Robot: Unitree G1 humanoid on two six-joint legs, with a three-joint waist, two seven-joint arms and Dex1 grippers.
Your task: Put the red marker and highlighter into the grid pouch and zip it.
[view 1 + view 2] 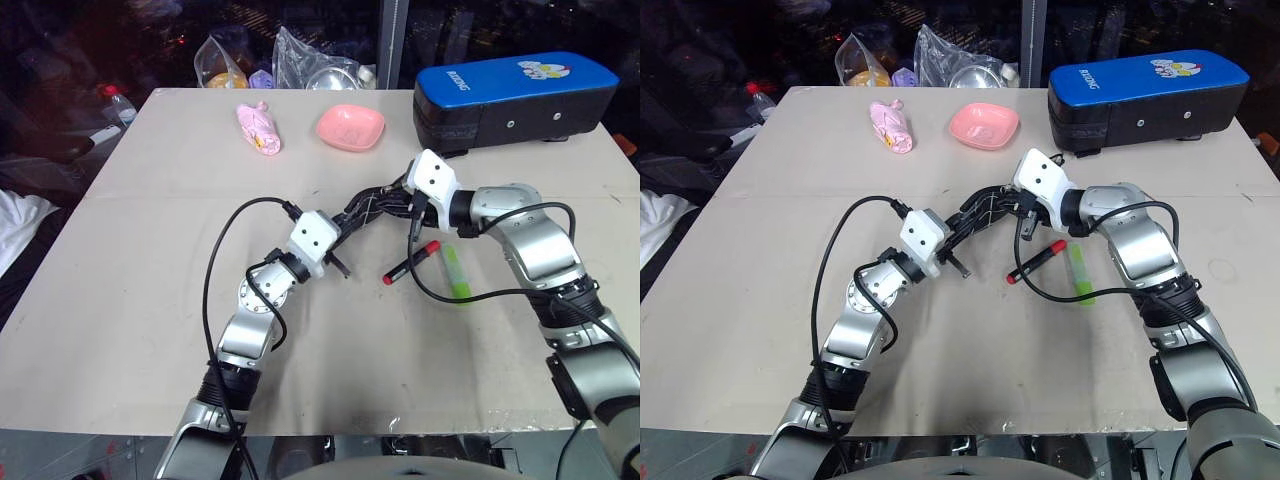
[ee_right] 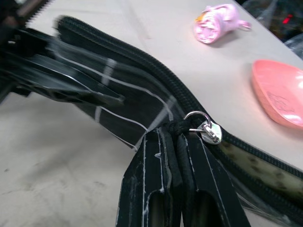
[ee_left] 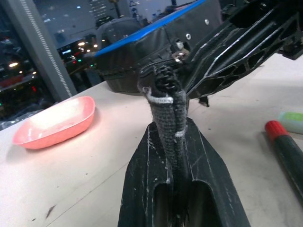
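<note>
Beige tabletop is seen bearing a big blue-topped case at the far side, with a pink dish nearby. Between the two arms the grid pouch is held off the surface: one end is pinched by the left gripper, the zipper cord by the right gripper's pressed-together fingers. Soft, limp fabric is judged to sag unless kept taut. Just below lie the highlighter and red marker, light, rigid, best taken mid-body.
</note>
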